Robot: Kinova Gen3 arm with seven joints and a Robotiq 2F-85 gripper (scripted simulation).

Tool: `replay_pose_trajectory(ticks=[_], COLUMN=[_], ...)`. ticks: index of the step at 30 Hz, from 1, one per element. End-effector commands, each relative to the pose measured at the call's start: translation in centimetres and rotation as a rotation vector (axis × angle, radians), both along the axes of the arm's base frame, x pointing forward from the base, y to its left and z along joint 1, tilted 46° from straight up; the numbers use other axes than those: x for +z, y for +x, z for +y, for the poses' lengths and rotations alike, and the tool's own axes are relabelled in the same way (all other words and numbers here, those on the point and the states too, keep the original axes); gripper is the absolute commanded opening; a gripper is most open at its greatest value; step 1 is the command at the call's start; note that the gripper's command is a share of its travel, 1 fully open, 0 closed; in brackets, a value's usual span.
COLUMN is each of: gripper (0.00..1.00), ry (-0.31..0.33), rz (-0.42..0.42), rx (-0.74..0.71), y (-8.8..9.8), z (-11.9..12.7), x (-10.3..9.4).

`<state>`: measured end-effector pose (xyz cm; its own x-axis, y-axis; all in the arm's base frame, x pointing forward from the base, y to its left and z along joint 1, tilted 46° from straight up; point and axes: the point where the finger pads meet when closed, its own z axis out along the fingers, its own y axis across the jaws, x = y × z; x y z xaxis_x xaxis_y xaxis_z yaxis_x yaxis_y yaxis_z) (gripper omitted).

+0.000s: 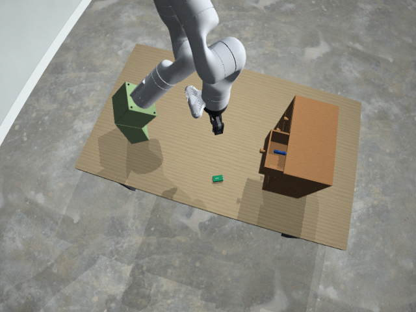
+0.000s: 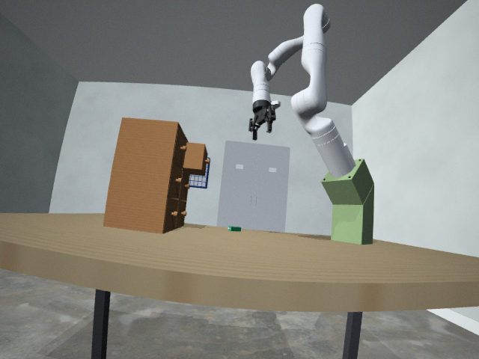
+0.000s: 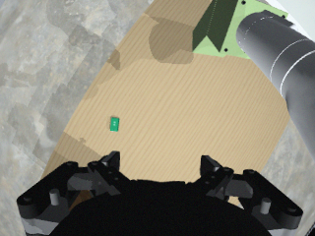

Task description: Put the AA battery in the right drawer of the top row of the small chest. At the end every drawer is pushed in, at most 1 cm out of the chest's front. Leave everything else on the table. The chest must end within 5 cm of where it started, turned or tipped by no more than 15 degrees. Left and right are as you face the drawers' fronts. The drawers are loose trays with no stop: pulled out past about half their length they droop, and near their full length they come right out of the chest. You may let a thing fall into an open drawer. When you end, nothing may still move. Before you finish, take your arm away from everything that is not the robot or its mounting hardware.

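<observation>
The chest (image 1: 312, 141) (image 2: 143, 173) stands upright on the table, its fronts toward the robot's base side. The right top-row drawer (image 1: 275, 163) (image 2: 194, 157) is pulled partly out and looks level. The other drawers look pushed in, though their fronts show only at a slant. The AA battery (image 1: 279, 152), a blue cylinder, lies in the open drawer, near the chest's front edge; whether part is hidden under the chest's top cannot be told. My gripper (image 1: 218, 130) (image 2: 261, 134) (image 3: 159, 162) is open and empty, high above the table, away from chest and drawer.
A small green block (image 1: 217, 178) (image 2: 234, 228) (image 3: 114, 124) lies on the table (image 1: 188, 157) (image 2: 270, 262) (image 3: 197, 108), between the green robot pedestal (image 1: 134, 116) (image 2: 349, 216) (image 3: 212, 39) and the chest, toward one long edge. A blue grid (image 2: 198, 181) shows behind the open drawer.
</observation>
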<state>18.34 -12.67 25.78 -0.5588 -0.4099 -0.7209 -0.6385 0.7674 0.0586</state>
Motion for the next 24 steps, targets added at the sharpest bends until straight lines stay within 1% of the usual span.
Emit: replay_pose_trajectory(ticks=[1, 7, 11, 13, 18, 24], gripper=[1.00, 1.00, 1.00, 1.00, 1.00, 1.00], ry=[0.061, 0.161, 0.201, 0.201, 0.227, 0.234], rz=[0.062, 0.137, 0.166, 0.166, 0.183, 0.188], rx=[-0.131, -0.288, -0.356, -0.356, -0.402, -0.415], y=[-0.3, -0.6, -0.7, -0.7, -0.8, -0.8], z=[-0.7, -1.3, -1.7, -1.7, -2.0, -2.1], x=[-0.2, -0.4, -0.5, -0.5, -0.5, -0.5])
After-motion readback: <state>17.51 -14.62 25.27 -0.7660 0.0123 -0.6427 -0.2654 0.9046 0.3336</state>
